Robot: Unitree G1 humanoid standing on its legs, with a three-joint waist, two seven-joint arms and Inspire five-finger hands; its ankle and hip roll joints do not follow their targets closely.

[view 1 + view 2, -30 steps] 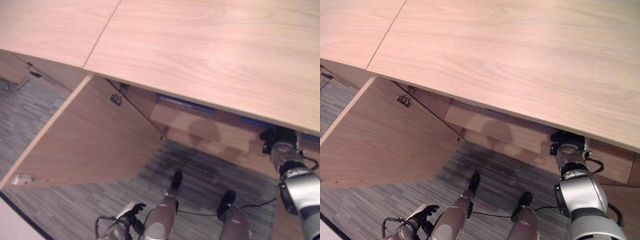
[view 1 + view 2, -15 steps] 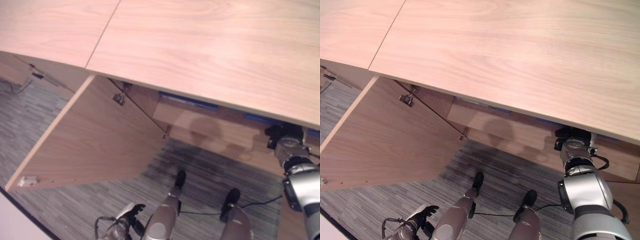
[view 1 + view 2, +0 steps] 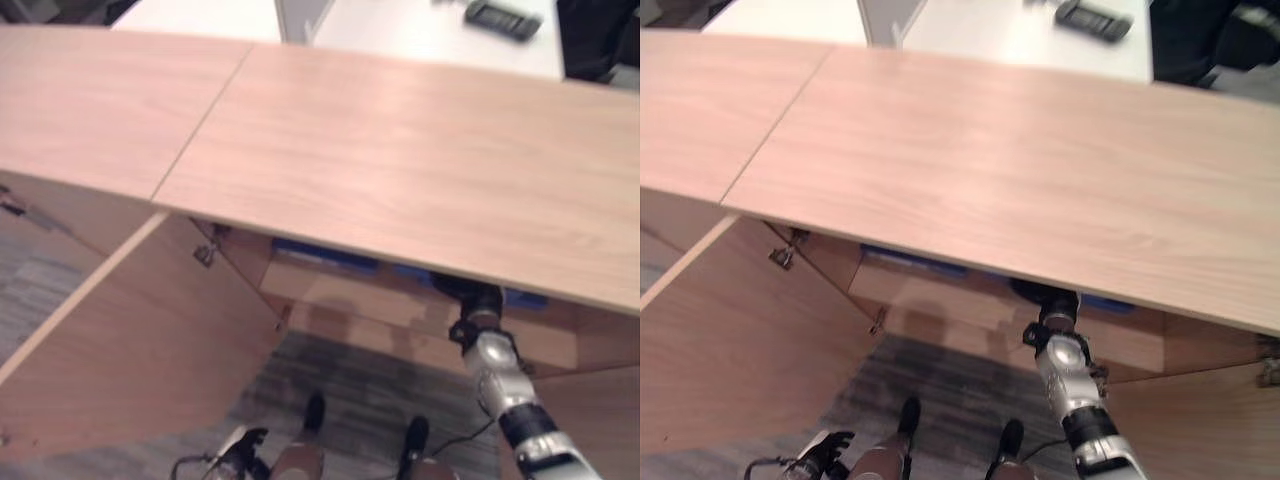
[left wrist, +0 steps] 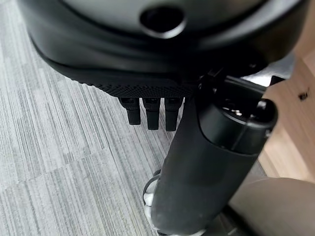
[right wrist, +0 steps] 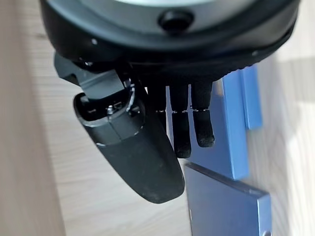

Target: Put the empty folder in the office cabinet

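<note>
The office cabinet (image 3: pixel 400 170) has a broad wooden top and its left door (image 3: pixel 130 340) swung wide open. Blue folders (image 3: pixel 320 255) lie on the shelf under the top. My right arm reaches in below the top's front edge, where the dark right hand (image 3: pixel 458 290) sits. In the right wrist view the right hand (image 5: pixel 182 128) has straight fingers hovering over a flat blue folder (image 5: pixel 231 132), holding nothing. A second blue folder (image 5: pixel 226 206) lies beside it. My left hand (image 3: pixel 245 448) hangs low by the floor, its fingers (image 4: pixel 150 115) relaxed and empty.
A right door (image 3: pixel 1200 420) also stands open beside my right arm. Behind the cabinet is a white desk (image 3: pixel 990 30) with a dark device (image 3: pixel 1095 18) on it. Grey carpet (image 4: pixel 59 147) covers the floor in front.
The whole picture has shifted as the camera moved up and back, bringing the white desk into view. My right hand stays inside the cabinet under the top; the left hand stays low.
</note>
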